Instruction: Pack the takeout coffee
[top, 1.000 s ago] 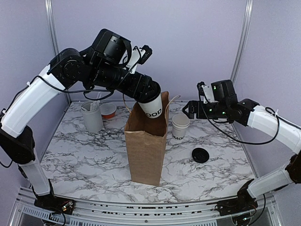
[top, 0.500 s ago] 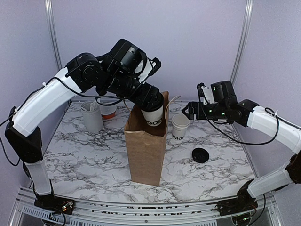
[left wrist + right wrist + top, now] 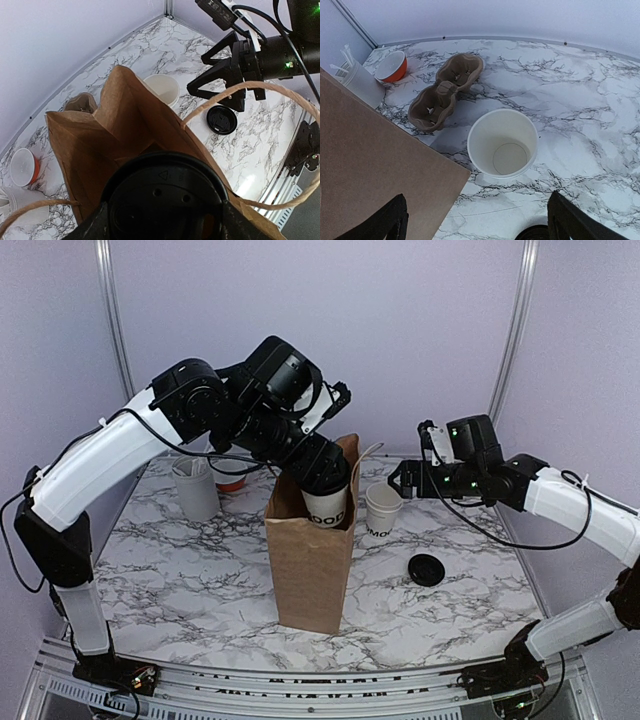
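Pale lilac walls close in a white counter [image 3: 180,570] with grey marble veining. Near its middle stands an upright brown paper bag [image 3: 310,560] with its mouth open and twine handles.

The takeout coffee [image 3: 327,502], a small white paper cup with black lettering and a round black plastic lid, sits in the mouth of the bag at its back right corner. Its base is below the bag's rim, while the lettering and lid show above it. The left end effector [image 3: 322,480] is clenched around the top of this cup, and its wrist view looks straight down on the black lid.

The right end effector [image 3: 402,477] hangs in the air right of the bag with its jaws spread wide and nothing between them. Below it a lidless white paper cup [image 3: 502,143] stands on the counter just beside the bag. A loose round black lid [image 3: 427,569] lies flat nearer the front right.

Left of the bag stands a taller grey-white utensil holder [image 3: 196,490], with a small orange bowl [image 3: 391,66] just behind it. A brown moulded-pulp cup carrier [image 3: 445,92] lies behind the bag.
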`<state>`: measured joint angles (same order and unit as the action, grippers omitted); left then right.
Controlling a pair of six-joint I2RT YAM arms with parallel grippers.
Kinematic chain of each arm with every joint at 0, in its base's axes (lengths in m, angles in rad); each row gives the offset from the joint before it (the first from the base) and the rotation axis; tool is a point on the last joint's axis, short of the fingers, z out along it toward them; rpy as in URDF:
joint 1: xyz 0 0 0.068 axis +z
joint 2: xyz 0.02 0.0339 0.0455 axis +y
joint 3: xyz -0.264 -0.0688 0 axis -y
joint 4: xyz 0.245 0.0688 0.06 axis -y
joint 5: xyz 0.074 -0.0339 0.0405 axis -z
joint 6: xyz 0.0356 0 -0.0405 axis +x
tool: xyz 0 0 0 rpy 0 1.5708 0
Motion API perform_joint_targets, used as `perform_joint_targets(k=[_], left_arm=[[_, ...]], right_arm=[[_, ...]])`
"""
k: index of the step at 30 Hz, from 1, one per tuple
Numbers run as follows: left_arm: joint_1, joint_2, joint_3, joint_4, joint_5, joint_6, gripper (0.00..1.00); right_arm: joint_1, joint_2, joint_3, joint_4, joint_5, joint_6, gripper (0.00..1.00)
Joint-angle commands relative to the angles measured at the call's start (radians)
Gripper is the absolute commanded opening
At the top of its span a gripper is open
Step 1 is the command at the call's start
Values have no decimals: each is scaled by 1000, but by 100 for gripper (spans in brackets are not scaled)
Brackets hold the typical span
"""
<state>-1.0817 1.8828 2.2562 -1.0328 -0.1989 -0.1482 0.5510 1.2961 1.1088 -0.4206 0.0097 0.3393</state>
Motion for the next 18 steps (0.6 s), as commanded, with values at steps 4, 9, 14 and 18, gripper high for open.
perform_joint_targets(k=[4,9,14,18], left_arm=[[-22,21,-25,-37,15,3,56],[-22,31,-35,-38,9,1,56],[-21,46,-29,-39,24,-5,56],[-21,31,-32,-39,24,-24,56]], right_arm=[[-8,0,6,14,2,-5,94],[-8,-2,5,14,1,-5,94],[-6,-5,-4,17,-2,-2,94],[-6,-11,-2,16,-2,-3,94]])
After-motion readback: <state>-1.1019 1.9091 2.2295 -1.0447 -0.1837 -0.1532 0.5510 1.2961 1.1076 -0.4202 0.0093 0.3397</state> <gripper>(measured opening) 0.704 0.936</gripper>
